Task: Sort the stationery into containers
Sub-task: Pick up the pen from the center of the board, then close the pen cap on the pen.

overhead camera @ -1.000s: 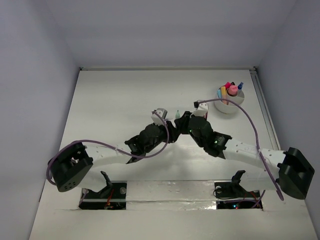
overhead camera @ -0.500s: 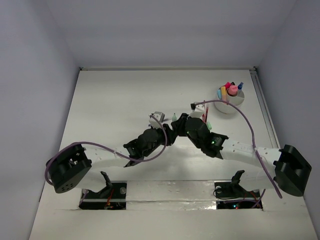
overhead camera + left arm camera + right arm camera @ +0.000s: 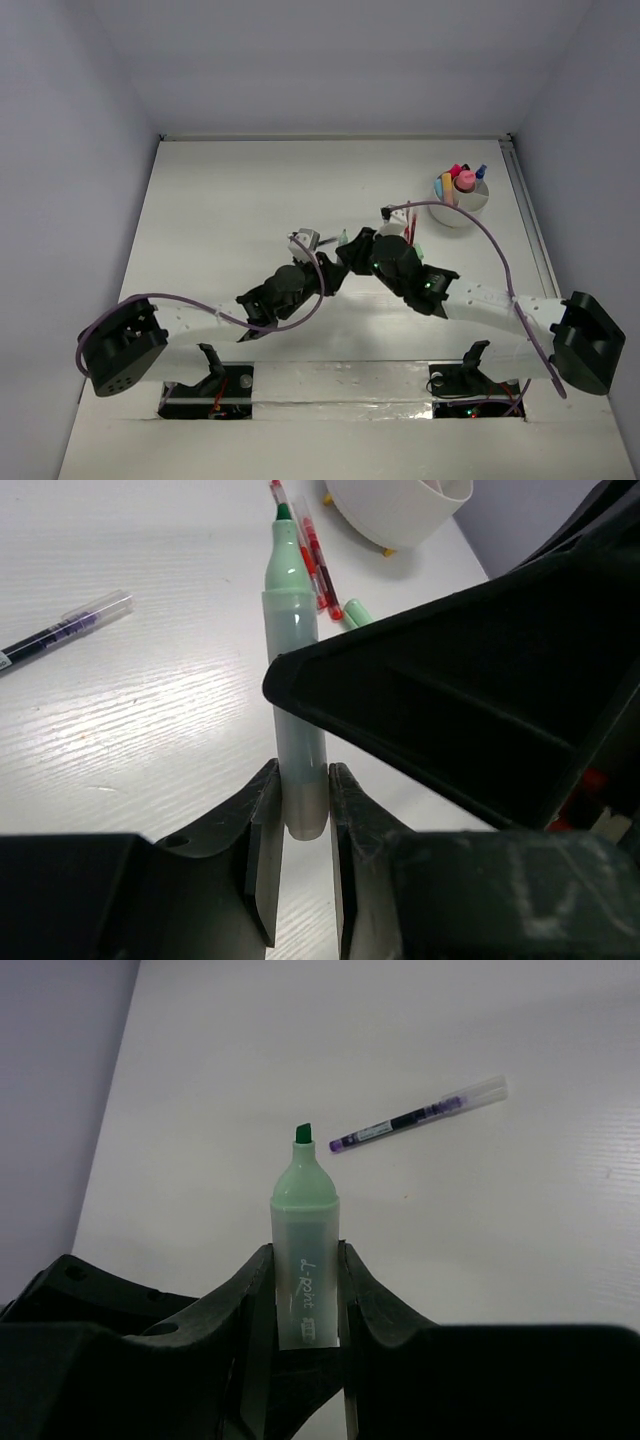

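Observation:
A pale-green highlighter (image 3: 293, 680) with a bare dark green tip is held where the two arms meet at mid table (image 3: 343, 237). My left gripper (image 3: 302, 780) is shut on its grey butt end. My right gripper (image 3: 305, 1260) is shut on its body (image 3: 303, 1250), and its black finger crosses the marker in the left wrist view. The white round cup (image 3: 478, 200) stands at the far right, and pink, yellow and blue markers stick out of it. Its wall (image 3: 400, 510) shows at the top of the left wrist view.
A purple pen with a clear cap (image 3: 420, 1115) lies on the table (image 3: 65, 625), beyond the grippers. Two thin red pens (image 3: 315, 555) and a small pale-green piece (image 3: 358, 612) lie near the cup. The walls stand close on both sides.
My left gripper's jaws have closed onto the highlighter's end. The left arm has swung a little leftward and the highlighter tip has drifted left with it. The right grip is unchanged.

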Motion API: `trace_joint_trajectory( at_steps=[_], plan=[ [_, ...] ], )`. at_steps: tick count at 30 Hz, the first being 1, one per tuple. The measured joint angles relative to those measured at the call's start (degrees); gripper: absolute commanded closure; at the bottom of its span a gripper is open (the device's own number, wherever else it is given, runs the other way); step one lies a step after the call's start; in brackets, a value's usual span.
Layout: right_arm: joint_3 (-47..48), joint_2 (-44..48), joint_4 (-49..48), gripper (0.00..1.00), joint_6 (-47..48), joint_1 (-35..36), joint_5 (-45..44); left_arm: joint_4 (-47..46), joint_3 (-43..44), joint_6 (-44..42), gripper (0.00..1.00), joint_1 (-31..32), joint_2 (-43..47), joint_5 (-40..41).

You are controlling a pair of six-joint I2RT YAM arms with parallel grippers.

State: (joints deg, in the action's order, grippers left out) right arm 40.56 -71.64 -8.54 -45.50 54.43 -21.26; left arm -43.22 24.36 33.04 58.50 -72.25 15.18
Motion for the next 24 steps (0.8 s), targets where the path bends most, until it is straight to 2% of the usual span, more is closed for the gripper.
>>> trace_joint_trajectory(
  at_steps=[2, 3, 5, 11, 14, 15, 16, 21, 24],
  plan=[
    [-0.11, 1.57, 0.48, 0.54, -0.42, -0.96, 2.43, -0.57, -0.98, -0.7, 1.0, 0.04, 1.81, -0.59],
    [-0.24, 2.8, 0.83, 0.41, -0.37, -2.01, 4.0, -0.9, -1.38, -1.36, 1.0, 0.04, 2.91, -0.79],
    [-0.79, 5.9, 2.73, 0.35, 0.48, -4.63, 7.08, -1.92, -2.03, -2.54, 1.0, -0.11, 5.33, -1.01],
    [-1.09, 13.57, 10.08, 0.34, 4.87, -13.09, 9.01, -3.85, -3.76, -6.4, 1.0, -0.13, 11.74, -3.67],
    [-1.07, 14.1, 13.79, 0.4, 7.58, -17.62, 8.7, -3.96, -3.8, -7.96, 1.0, -0.13, 13.99, -6.01],
    [-1.07, 13.88, 15.08, 0.48, 8.44, -19.45, 8.83, -4.02, -3.8, -8.35, 1.0, -0.13, 14.6, -6.75],
    [-1.07, 13.66, 16.13, 0.49, 9.29, -21.05, 9.2, -4.13, -3.8, -8.74, 1.0, -0.13, 15.21, -7.63],
    [-1.07, 13.2, 17.92, 0.36, 11.23, -24.72, 13.2, -4.31, -3.98, -10.12, 1.0, -0.13, 16.24, -10.27],
    [-0.66, 13.09, 19.39, 0.36, 12.37, -24.63, 12.87, -4.7, -5.01, -10.14, 1.0, -0.13, 16.63, -10.91]
  ],
)
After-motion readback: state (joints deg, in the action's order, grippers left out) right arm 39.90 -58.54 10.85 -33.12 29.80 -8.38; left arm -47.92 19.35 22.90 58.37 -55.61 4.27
